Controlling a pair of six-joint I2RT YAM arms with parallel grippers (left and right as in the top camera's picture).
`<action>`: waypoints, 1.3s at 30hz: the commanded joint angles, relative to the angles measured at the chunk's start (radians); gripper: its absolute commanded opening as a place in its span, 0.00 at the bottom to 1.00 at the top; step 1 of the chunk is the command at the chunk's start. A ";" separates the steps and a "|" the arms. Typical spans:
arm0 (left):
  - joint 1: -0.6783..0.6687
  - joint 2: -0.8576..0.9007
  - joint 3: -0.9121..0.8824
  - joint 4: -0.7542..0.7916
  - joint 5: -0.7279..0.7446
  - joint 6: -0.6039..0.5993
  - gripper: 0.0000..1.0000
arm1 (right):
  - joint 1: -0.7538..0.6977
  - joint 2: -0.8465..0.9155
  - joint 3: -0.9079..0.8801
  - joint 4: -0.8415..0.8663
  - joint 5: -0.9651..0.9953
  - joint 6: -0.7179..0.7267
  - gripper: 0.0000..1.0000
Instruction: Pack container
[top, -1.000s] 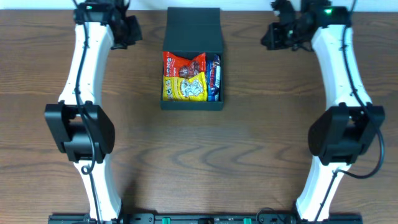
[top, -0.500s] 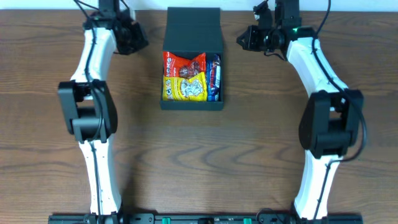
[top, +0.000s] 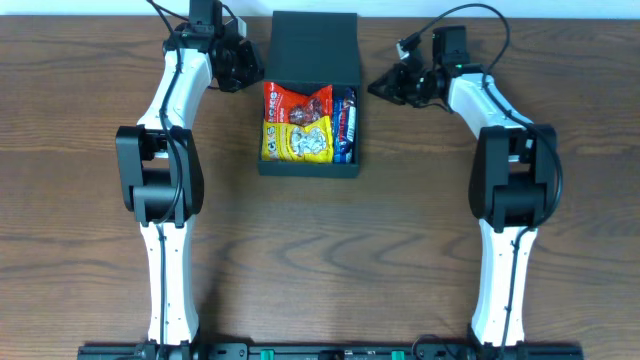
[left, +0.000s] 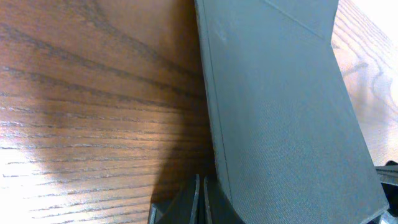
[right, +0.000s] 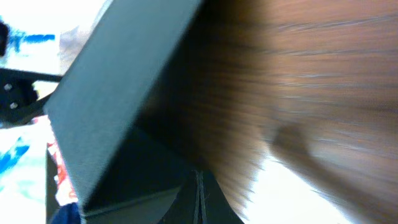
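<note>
The container (top: 309, 169) sits far-centre on the table (top: 400, 230), full of snack packs (top: 297, 140), flap lid (top: 314, 45) open behind. The left gripper (top: 248, 68) and right gripper (top: 381, 87) flank the lid, fingers pressed together, empty. Judged step: closing; next, tip the flap forward evenly from both sides.

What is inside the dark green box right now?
The container holds a red snack pack nearest the lid, a yellow pack in front of it and a blue pack along the right wall. Anything beneath them is covered.
</note>
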 joint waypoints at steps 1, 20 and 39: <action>-0.020 0.002 0.011 -0.024 0.015 -0.008 0.06 | 0.039 0.024 0.005 0.006 -0.084 -0.014 0.02; -0.031 0.001 0.011 -0.309 -0.021 0.076 0.06 | 0.068 0.024 0.005 -0.090 -0.107 -0.084 0.02; 0.050 -0.001 0.011 -0.070 -0.063 -0.054 0.06 | 0.039 0.024 0.005 0.054 -0.418 -0.271 0.02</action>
